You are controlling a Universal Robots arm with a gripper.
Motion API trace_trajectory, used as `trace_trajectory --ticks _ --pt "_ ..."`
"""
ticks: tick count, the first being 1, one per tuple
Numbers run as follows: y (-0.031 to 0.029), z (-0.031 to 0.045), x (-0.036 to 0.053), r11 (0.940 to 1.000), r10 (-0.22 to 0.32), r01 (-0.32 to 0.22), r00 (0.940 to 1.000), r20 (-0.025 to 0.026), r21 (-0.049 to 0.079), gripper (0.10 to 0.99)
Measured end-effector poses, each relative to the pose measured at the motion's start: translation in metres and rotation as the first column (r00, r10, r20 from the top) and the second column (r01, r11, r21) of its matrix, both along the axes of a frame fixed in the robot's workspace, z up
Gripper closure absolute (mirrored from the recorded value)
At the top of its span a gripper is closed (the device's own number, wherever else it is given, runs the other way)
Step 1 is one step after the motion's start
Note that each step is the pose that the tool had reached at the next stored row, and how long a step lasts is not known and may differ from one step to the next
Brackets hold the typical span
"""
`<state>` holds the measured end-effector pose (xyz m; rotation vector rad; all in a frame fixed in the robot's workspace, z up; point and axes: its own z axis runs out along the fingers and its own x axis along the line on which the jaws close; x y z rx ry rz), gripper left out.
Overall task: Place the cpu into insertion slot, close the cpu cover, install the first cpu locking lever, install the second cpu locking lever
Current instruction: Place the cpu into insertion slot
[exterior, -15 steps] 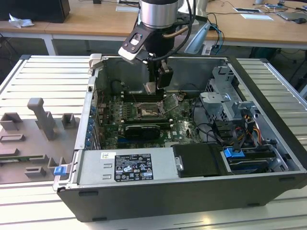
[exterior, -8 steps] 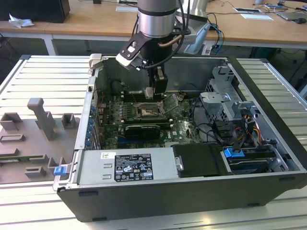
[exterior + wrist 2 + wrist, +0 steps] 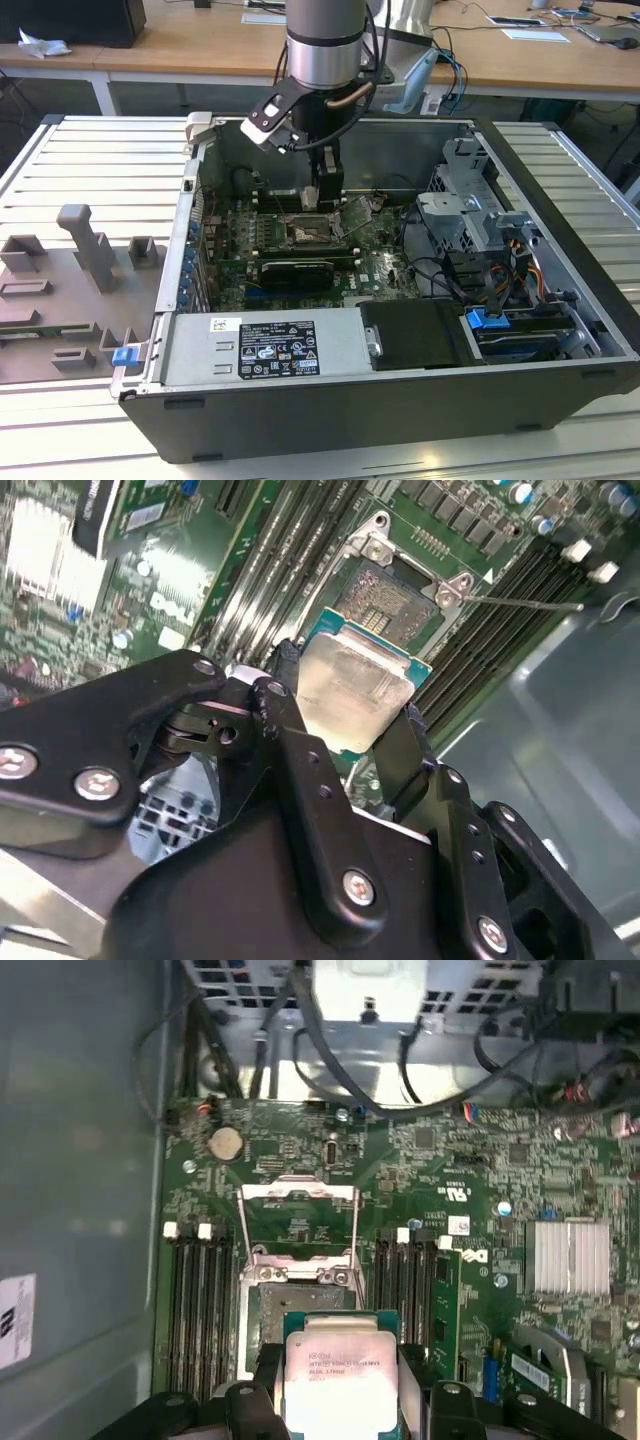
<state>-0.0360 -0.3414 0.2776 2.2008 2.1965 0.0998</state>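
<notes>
Black gripper [image 3: 345, 708], clamped on two opposite edges of the silvery cpu [image 3: 352, 685] held flat, hovering with the open insertion slot [image 3: 395, 595] just ahead and below, cpu cover [image 3: 298, 1191] raised beyond it, on a green circuit board [image 3: 450, 1160] inside an open computer case [image 3: 330, 400] on a slatted metal bench [image 3: 90, 170].

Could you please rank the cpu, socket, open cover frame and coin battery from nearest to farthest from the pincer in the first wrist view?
1. Pale silvery square cpu chip, clamped in the black pincer.
2. Dark square silver-rimmed socket, just beyond the chip.
3. Thin silver cover frame, flipped open past the socket.
4. Round silver coin battery, beyond the cover.
</notes>
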Motion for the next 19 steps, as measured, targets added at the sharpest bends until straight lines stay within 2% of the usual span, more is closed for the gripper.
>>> trace_trajectory --ticks 3,7,8,13,17,19 --pt "0.0002 -0.0071 0.0 0.9986 -0.054 0.054 0.9986 0.0 0.0 0.545" --pt "0.0007 -0.0156 0.0 0.9982 -0.06 0.06 0.9982 -0.0017 0.0 0.545" --pt "0.0009 -0.0173 -0.0002 0.9983 -0.058 0.058 0.9983 -0.0018 0.0 0.545" --pt "0.0016 -0.0253 -0.0005 0.9997 0.023 -0.023 0.9997 -0.0016 0.0 0.545" --pt "0.0036 -0.0293 -0.0007 0.9997 0.024 -0.024 0.9997 -0.0015 0.0 0.545" --pt "0.0093 -0.0361 -0.0036 0.9997 0.024 -0.024 0.9997 -0.0014 0.0 0.545"
